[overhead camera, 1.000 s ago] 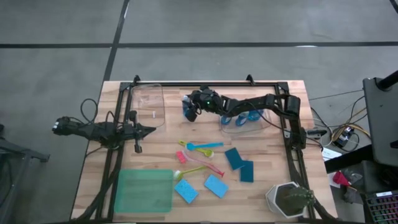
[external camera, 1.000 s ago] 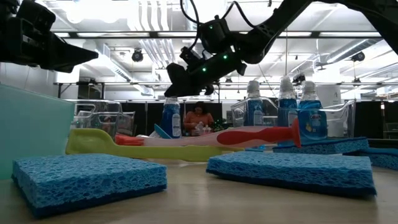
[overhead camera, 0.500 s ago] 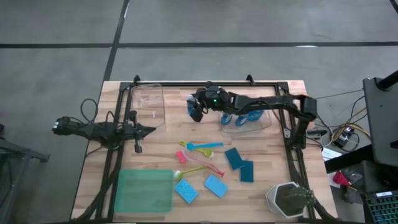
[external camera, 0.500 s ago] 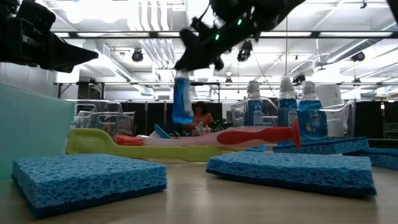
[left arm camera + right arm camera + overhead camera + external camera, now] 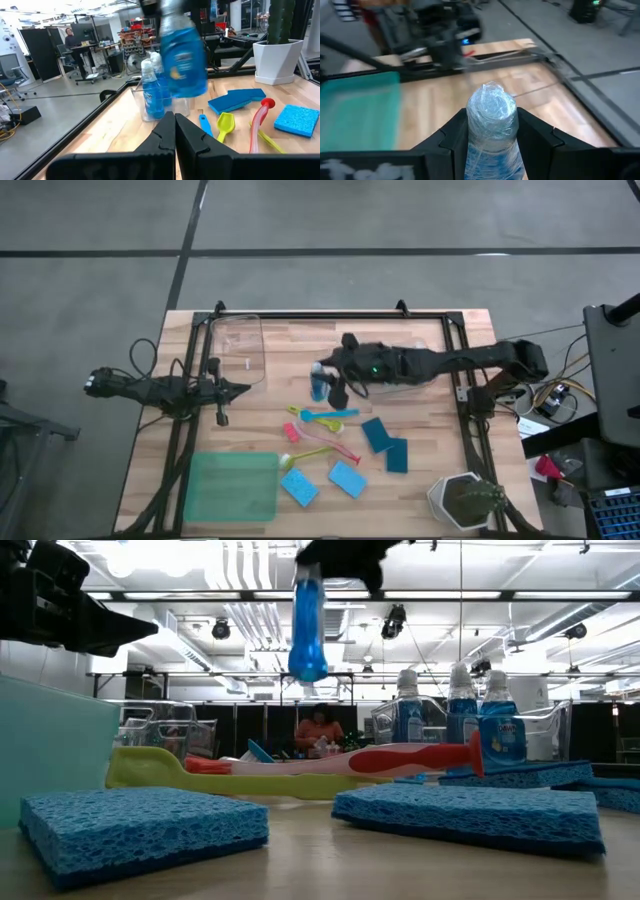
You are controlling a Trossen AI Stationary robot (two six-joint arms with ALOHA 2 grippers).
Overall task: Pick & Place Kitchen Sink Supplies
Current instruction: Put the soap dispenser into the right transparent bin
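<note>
At nine o'clock on the desk (image 5: 420, 480) the left hand (image 5: 240, 389) waits with its fingers pressed together, holding nothing, just beside the empty clear bin (image 5: 238, 350). At seven o'clock lies the green tray (image 5: 232, 486). Near the centre, the right hand (image 5: 328, 383) grips a blue bottle (image 5: 319, 386) and holds it clear of the desk, above the brushes (image 5: 322, 420) just toward six o'clock. Three more bottles (image 5: 452, 720) stand in the second clear bin (image 5: 425, 373) toward two o'clock. The sponges (image 5: 347, 478) lie between five and six o'clock, and the white pot (image 5: 463, 502) sits at the five o'clock corner.
</note>
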